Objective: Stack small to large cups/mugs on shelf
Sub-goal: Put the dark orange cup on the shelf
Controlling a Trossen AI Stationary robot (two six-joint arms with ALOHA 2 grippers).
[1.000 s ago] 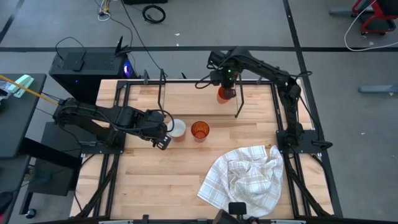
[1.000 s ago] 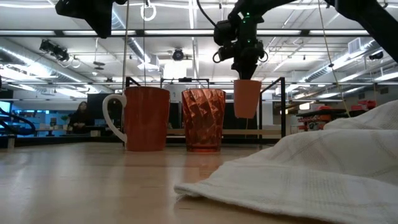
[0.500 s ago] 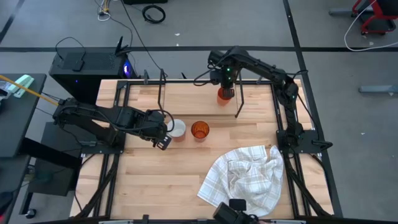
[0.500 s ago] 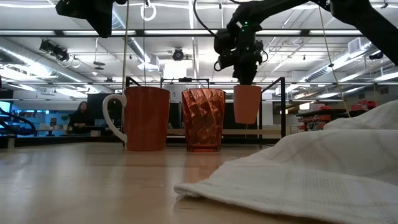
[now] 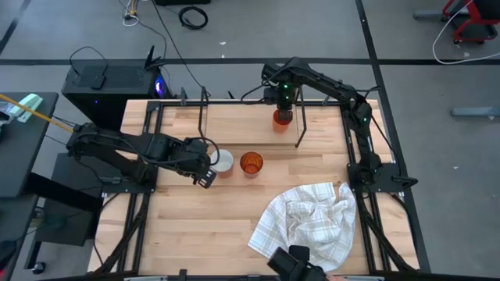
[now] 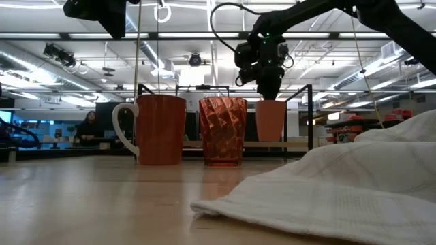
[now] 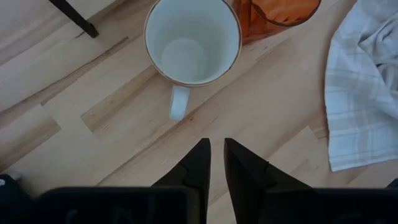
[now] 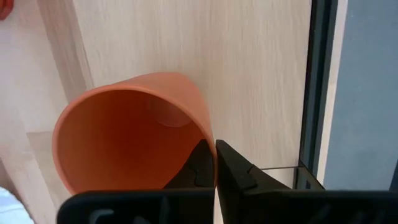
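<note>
Three vessels face you. From above, the mug [image 5: 224, 161] and tumbler [image 5: 251, 164] stand side by side on the table [image 5: 195, 234] near its middle, while the small cup [image 5: 280, 119] sits toward one o'clock on the shelf [image 5: 234, 117].

Your right gripper [image 5: 283, 100] hangs directly over that cup. Only its wrist camera tells you the grip: the two fingers [image 8: 239, 165] are pinched on the cup's [image 8: 134, 130] rim, one inside and one outside the wall. The low view adds what neither shows: the cup's [image 6: 270, 120] base is down at the level of the shelf board [image 6: 300, 145], with the gripper [image 6: 268, 85] lowering it by its rim from above.

Your left gripper [image 5: 205, 173] waits at nine o'clock from the mug, just beside it. Its wrist view shows the jaws nearly together, holding nothing, pointed at the mug's [image 7: 193, 40] handle, with the tumbler [image 7: 273, 15] touching or almost touching the mug beyond. From above you cannot read that gap.

Toward five o'clock the cloth [image 5: 308, 222] lies crumpled, well apart from the vessels; low down it fills the foreground.
</note>
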